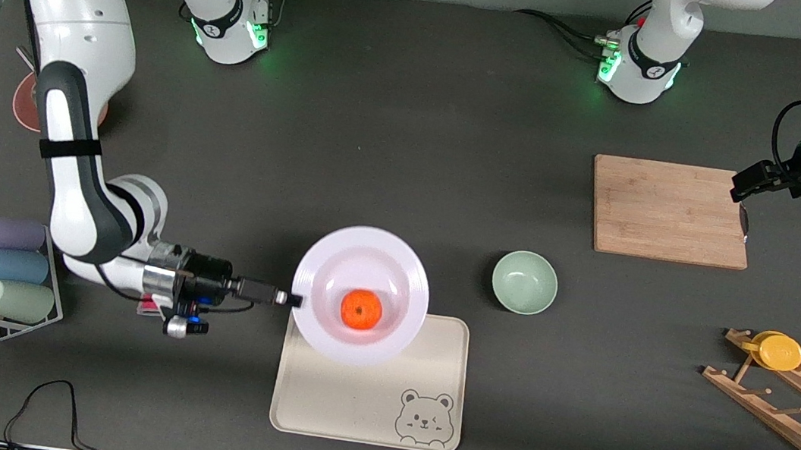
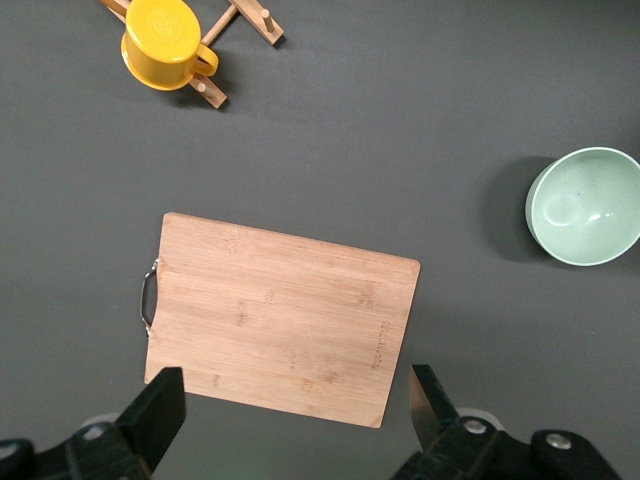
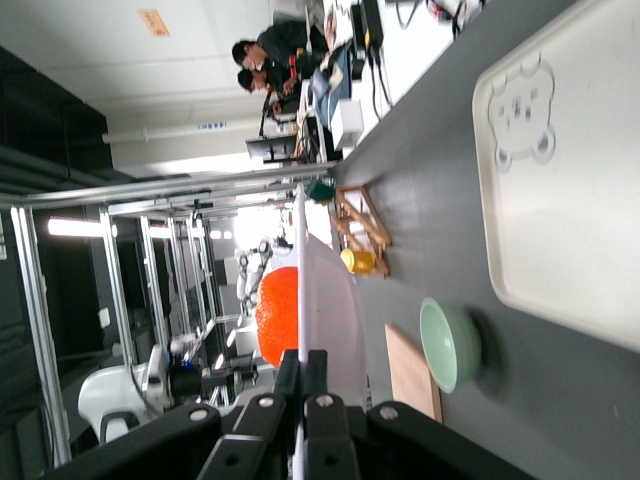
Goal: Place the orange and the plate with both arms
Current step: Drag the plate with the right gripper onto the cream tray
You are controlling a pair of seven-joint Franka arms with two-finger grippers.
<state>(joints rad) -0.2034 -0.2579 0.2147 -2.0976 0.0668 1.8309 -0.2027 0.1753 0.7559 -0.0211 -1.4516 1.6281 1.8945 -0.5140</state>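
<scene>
The white plate is held in the air over the cream bear tray, with the orange in its centre. My right gripper is shut on the plate's rim at the right arm's end. In the right wrist view the plate shows edge-on between the fingers, with the orange on it. My left gripper is open and empty, up over the end of the wooden cutting board; its wrist view shows the board below the spread fingers.
A pale green bowl sits between the tray and the board. A wooden rack with a yellow cup stands at the left arm's end. A rack of pastel cups and a reddish bowl are at the right arm's end.
</scene>
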